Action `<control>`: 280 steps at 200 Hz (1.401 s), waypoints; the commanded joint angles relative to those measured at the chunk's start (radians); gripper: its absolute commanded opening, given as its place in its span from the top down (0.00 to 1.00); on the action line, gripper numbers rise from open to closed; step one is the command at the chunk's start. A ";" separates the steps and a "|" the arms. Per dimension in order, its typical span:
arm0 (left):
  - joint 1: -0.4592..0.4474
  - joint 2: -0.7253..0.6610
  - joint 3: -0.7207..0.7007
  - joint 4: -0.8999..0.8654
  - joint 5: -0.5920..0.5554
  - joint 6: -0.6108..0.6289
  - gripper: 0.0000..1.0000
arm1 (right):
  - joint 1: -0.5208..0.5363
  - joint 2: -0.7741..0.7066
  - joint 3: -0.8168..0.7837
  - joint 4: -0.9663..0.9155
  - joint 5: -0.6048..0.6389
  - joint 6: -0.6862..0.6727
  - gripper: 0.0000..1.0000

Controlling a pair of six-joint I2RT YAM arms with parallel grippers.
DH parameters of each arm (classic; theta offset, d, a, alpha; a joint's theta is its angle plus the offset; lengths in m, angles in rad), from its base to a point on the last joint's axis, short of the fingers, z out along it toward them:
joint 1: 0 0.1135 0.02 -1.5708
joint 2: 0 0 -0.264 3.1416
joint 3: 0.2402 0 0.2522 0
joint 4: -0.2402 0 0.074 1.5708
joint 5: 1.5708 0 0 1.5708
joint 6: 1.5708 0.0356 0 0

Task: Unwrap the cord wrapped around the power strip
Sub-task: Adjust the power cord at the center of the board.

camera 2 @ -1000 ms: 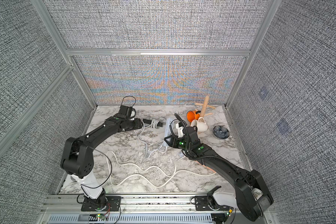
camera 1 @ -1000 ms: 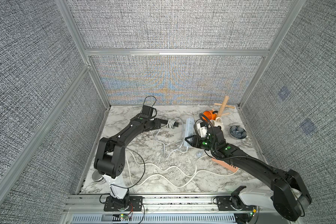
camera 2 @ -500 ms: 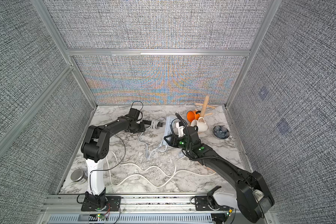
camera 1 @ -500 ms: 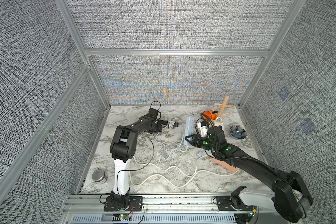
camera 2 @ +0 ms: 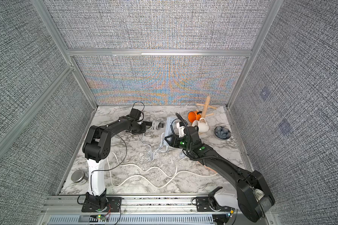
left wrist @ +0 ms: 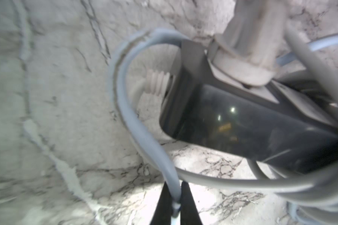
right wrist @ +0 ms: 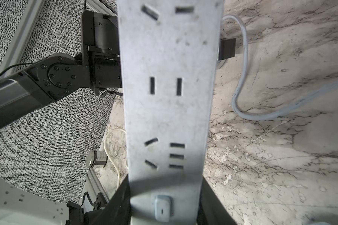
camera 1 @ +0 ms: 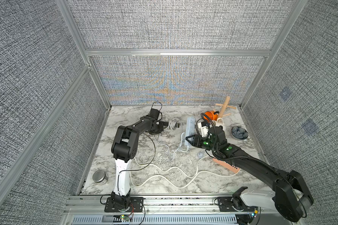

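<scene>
Cord (left wrist: 148, 148) is being pinched tight in the left gripper (left wrist: 176, 202), lying at nine o'clock of the power strip (camera 1: 189, 128); the strip is running twelve-to-six, the right gripper (right wrist: 165, 192) clamping its six o'clock end.

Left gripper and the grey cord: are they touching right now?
Touching. In the left wrist view the grey cord sits pinched between the two black fingers of the left gripper, with no gap on either side.
</scene>
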 commanded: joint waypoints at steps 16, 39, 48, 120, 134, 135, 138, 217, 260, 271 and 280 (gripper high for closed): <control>0.001 -0.023 0.075 -0.059 0.026 0.039 1.00 | -0.001 0.003 0.014 0.049 0.007 0.006 1.00; 0.002 -0.022 0.151 -0.105 0.017 0.059 1.00 | 0.001 0.004 0.013 0.061 0.009 0.013 1.00; 0.001 -0.017 0.191 -0.127 0.006 0.067 1.00 | 0.002 0.003 0.010 0.061 0.012 0.014 1.00; -0.039 0.039 0.399 -0.096 0.160 0.159 1.00 | 0.022 -0.032 0.003 0.076 0.056 0.044 1.00; -0.070 0.010 0.390 -0.094 0.201 0.222 1.00 | 0.022 -0.049 -0.013 0.087 0.079 0.059 1.00; -0.072 0.008 0.388 -0.094 0.203 0.227 1.00 | 0.021 -0.052 -0.015 0.088 0.082 0.061 1.00; -0.080 -0.001 0.380 -0.091 0.208 0.244 1.00 | 0.022 -0.055 -0.018 0.090 0.087 0.063 1.00; -0.120 -0.194 0.213 -0.001 0.084 0.355 1.00 | 0.017 -0.074 -0.039 0.092 0.116 0.066 1.00; -0.119 -0.259 0.202 -0.099 0.140 0.325 1.00 | 0.004 -0.124 -0.059 0.052 0.157 0.085 1.00; -0.118 -0.309 0.131 -0.100 0.129 0.315 1.00 | 0.000 -0.149 -0.075 0.038 0.180 0.103 1.00; -0.117 -0.351 0.073 -0.106 0.079 0.306 1.00 | -0.001 -0.173 -0.092 0.022 0.206 0.126 1.00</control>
